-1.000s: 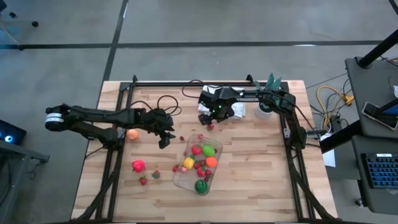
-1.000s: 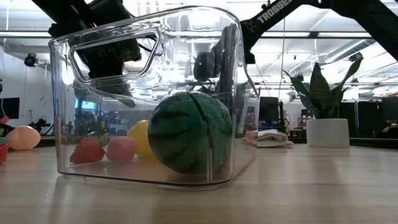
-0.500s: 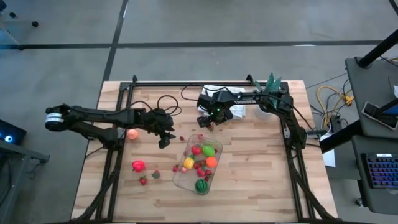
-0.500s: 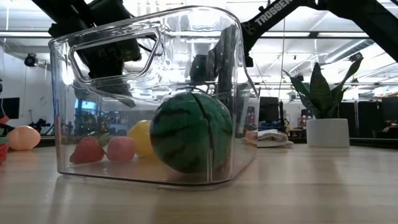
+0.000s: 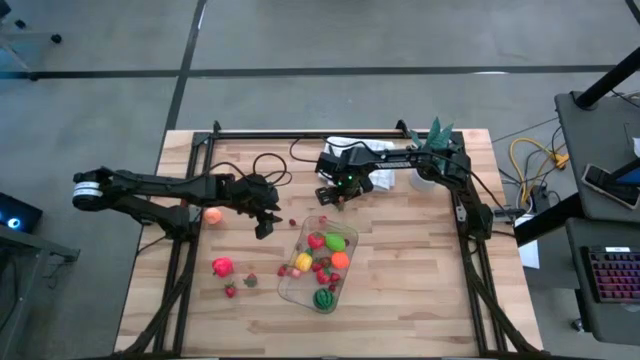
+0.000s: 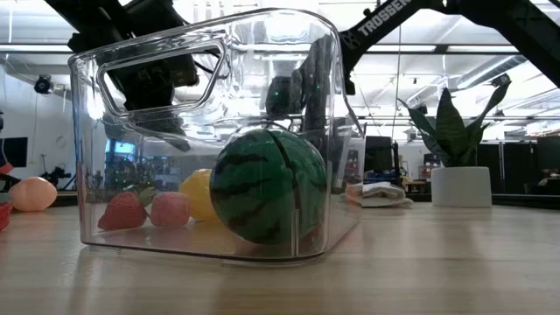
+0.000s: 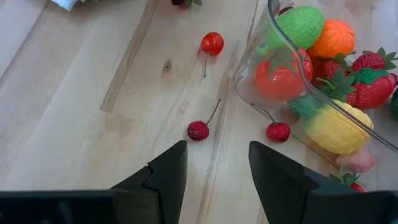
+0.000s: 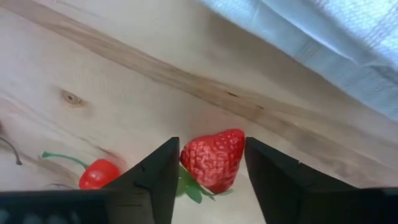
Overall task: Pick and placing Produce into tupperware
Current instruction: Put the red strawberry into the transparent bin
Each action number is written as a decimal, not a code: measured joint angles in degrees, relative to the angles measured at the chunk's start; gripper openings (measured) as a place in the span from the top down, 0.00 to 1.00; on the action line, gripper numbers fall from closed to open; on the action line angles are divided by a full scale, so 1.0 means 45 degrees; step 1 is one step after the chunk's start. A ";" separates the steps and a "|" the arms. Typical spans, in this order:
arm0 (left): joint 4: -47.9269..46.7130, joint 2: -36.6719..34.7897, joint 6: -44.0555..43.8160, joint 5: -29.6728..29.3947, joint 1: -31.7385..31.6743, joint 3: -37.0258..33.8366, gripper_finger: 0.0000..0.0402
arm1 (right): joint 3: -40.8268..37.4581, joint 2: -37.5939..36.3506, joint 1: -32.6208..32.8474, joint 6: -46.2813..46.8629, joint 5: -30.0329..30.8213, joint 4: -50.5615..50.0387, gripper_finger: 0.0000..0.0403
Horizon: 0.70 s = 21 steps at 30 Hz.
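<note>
The clear tupperware (image 5: 318,265) (image 6: 210,131) stands at the table's middle. It holds produce, among it a striped melon (image 6: 267,197). My right gripper (image 8: 212,171) points down just beyond the tupperware's far end, its fingers on either side of a red strawberry (image 8: 214,158) that lies on the wood. My left gripper (image 7: 214,165) hovers open left of the tupperware, nothing between its fingers. Three cherries (image 7: 198,130) lie on the table in front of it. An orange fruit (image 5: 212,214) and a pink one (image 5: 222,266) lie farther left. My right gripper has the strawberry's two sides (image 8: 186,158) between its two fingers, coming from above and pointing steeply down. The fingers' inner edges meet the berry's flanks. The strawberry rests on the table, its green leaves toward the gripper.
A red cherry (image 8: 98,176) lies close beside the strawberry. A white cloth (image 8: 323,37) lies just beyond it, toward the far edge. A spiky plant in a white pot (image 6: 461,185) stands at the far right. Small strawberries (image 5: 230,290) lie near the front left.
</note>
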<state>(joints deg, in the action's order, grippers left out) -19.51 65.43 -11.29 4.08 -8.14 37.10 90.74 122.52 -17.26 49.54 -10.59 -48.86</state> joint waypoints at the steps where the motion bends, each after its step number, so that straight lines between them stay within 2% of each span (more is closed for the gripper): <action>1: 0.0000 0.0000 0.0000 0.0000 0.0000 0.0000 0.61 | 0.0000 0.0000 0.0000 0.0000 0.0000 0.0005 0.59; 7: -0.0005 0.0000 0.0044 -0.0002 0.0000 0.0000 0.61 | 0.0019 -0.0016 0.0000 -0.0001 -0.0069 -0.0015 0.67; 14: -0.0010 0.0000 0.0050 -0.0003 0.0000 -0.0001 0.61 | 0.0049 -0.0176 0.0000 -0.0031 -0.0102 -0.0049 0.66; 21: -0.0051 0.0000 0.0049 -0.0002 -0.0005 -0.0005 0.61 | 0.1250 -0.1255 0.0096 -0.0291 -0.0320 -0.0191 0.68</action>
<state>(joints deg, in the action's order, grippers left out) -19.74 65.43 -11.07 4.07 -8.16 37.08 96.37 116.87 -16.83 48.23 -12.03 -49.72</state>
